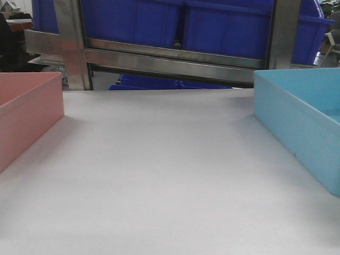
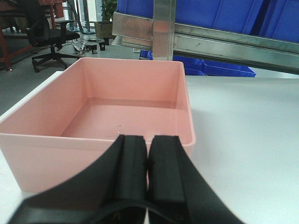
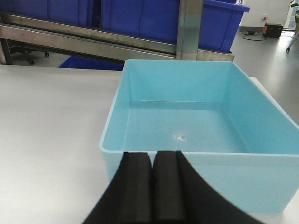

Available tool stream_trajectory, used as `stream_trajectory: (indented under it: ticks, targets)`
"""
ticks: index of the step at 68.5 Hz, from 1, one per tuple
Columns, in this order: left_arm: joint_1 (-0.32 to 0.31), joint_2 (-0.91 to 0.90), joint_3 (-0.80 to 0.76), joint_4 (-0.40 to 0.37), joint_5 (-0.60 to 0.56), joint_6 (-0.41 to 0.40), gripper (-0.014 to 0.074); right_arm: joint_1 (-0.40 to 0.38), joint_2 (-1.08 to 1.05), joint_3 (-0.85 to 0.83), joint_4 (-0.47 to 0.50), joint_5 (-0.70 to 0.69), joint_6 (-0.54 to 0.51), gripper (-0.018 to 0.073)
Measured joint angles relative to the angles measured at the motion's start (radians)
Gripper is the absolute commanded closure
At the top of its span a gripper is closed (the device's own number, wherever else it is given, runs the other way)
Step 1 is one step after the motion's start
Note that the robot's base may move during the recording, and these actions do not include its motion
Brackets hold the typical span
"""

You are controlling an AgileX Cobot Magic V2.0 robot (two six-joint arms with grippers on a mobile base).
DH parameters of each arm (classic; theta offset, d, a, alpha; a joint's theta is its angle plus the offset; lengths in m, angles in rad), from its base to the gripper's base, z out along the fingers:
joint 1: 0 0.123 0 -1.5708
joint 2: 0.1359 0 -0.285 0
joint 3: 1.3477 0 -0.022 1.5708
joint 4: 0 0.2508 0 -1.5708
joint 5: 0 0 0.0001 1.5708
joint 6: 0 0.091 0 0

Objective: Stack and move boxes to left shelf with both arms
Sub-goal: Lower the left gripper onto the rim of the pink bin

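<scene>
Left gripper (image 2: 147, 140): black jaws closed, inner faces touching along their length, pointing forward. Right gripper (image 3: 152, 156): black jaws closed in the same way, faces touching, pointing forward.

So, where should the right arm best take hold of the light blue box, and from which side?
Probably the near wall of the light blue box, from above, on the side facing the right gripper. The box stands open and empty, so opened jaws can straddle that thin upright wall.

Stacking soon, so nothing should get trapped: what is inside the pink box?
Only bare floor and walls show in the pink box. The shut left claw covers part of its near rim; its near inner wall is hidden.
</scene>
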Motion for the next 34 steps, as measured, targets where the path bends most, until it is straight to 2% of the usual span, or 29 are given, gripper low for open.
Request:
stream_trajectory:
  ticks: [25,29,34]
  targets:
    - [0.0,0.0,0.0,0.0,-0.004,0.0,0.0601,0.0,0.0,0.0,0.0,0.0,0.0,0.0504]
    - [0.0,0.0,0.0,0.0,-0.027,0.0,0.0601,0.0,0.0,0.0,0.0,0.0,0.0,0.0504]
    - [0.0,0.0,0.0,0.0,-0.111,0.0,0.0601,0.0,0.0,0.0,0.0,0.0,0.0,0.0504]
